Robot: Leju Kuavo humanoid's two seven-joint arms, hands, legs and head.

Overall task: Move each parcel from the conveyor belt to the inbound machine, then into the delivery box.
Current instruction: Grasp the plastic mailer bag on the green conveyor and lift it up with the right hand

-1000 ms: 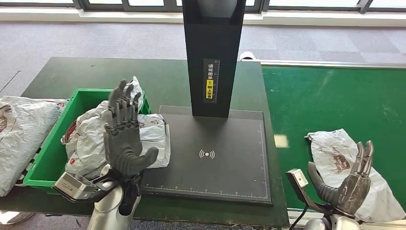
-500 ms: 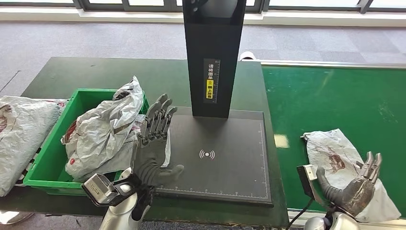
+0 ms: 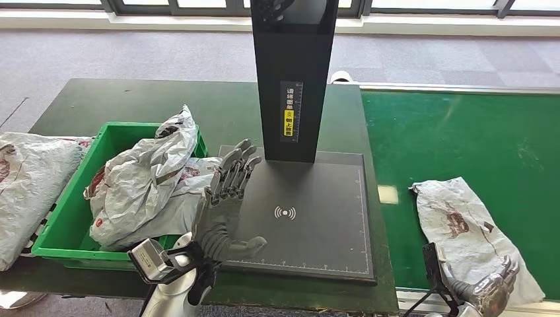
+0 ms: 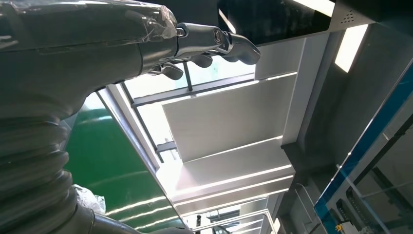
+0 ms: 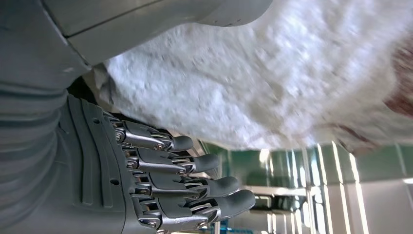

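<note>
On my far left a crumpled grey parcel (image 3: pixel 30 181) lies on the desk (image 3: pixel 79 105) outside the green delivery box (image 3: pixel 72 218), and another parcel (image 3: pixel 148 188) sits piled in the box, spilling over its right wall. Next I see my left hand (image 3: pixel 221 211) raised over the left edge of the black inbound machine (image 3: pixel 300 205), fingers (image 3: pixel 234 172) straight and spread, holding nothing. On the green conveyor belt (image 3: pixel 462 132) one more parcel (image 3: pixel 462 224) lies flat. My right hand (image 3: pixel 492 290) sits low at that parcel's near corner, fingers (image 5: pixel 195 180) loosely extended and empty
</note>
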